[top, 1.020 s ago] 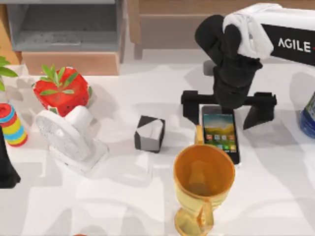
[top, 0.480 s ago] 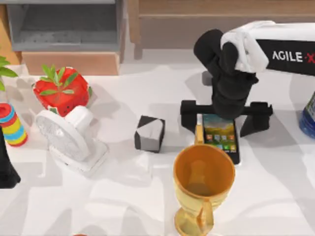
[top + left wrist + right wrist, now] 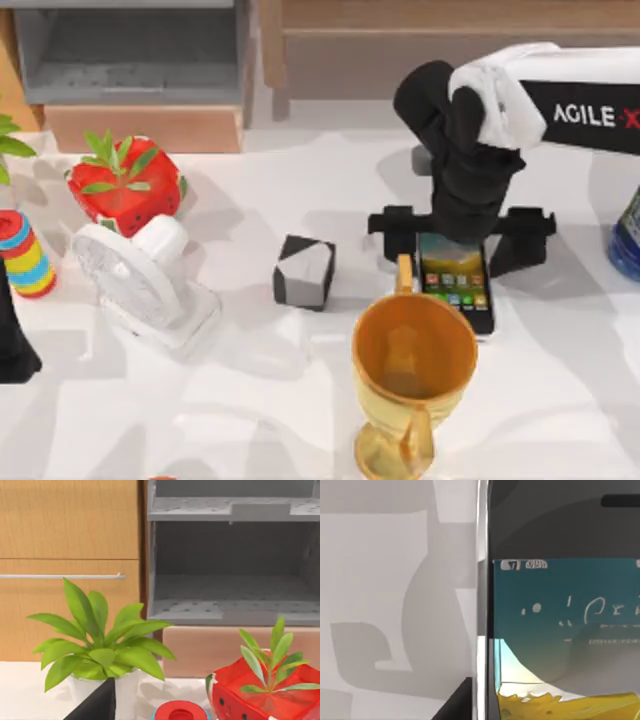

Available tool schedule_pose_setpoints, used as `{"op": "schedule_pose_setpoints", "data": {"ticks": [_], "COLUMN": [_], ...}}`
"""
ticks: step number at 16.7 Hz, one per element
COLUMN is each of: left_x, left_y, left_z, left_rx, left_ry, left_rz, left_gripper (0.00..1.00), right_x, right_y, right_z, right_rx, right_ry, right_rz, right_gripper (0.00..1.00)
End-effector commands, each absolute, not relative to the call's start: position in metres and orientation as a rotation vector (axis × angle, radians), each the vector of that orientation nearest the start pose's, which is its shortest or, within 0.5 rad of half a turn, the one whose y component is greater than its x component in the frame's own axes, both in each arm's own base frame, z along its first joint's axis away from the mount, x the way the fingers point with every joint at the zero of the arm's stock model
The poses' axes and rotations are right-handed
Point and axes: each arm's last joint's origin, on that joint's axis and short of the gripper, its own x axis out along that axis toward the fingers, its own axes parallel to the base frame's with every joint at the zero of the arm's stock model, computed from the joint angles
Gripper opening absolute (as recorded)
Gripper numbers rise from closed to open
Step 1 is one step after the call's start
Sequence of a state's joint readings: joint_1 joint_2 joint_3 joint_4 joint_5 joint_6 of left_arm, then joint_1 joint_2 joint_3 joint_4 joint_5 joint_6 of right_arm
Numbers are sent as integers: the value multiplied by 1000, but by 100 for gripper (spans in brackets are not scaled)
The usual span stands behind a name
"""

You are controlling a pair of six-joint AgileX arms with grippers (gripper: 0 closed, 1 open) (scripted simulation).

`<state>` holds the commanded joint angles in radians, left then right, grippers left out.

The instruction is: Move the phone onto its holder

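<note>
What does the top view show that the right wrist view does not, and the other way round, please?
The top view takes in the right arm's end effector with its fingers spread to either side of the phone. It also takes in the gold cup, the black-and-white cube, the white fan, the red plant pot and the left arm parked at the table's left edge. The right wrist view brings close detail: the phone's silver side edge and the status bar above a teal-to-yellow wallpaper. Both share the phone and the white table.
</note>
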<state>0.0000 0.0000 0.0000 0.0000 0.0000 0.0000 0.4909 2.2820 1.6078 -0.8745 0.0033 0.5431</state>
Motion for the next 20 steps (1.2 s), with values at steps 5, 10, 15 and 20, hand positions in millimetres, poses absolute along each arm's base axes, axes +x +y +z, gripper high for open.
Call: {"op": "schedule_pose_setpoints", "data": {"ticks": [5,10,15,20], "left_x": [106,106,106,106], "left_y": [-1,-1,-1,-1], "left_z": [160,160,160,160], "left_rx": [0,0,0,0], "left_ry": [0,0,0,0], "left_rz": [0,0,0,0], "left_gripper": [100,100,100,100], "right_x": [376,376,376,376], "right_y": [206,206,203,203], "right_z": [95,95,116,130], "right_rx": [42,42,30,28], "right_ry": [1552,1552,1519,1522], "right_rz": [-24,-24,-31,-32], "right_gripper": [2,0,0,0]}}
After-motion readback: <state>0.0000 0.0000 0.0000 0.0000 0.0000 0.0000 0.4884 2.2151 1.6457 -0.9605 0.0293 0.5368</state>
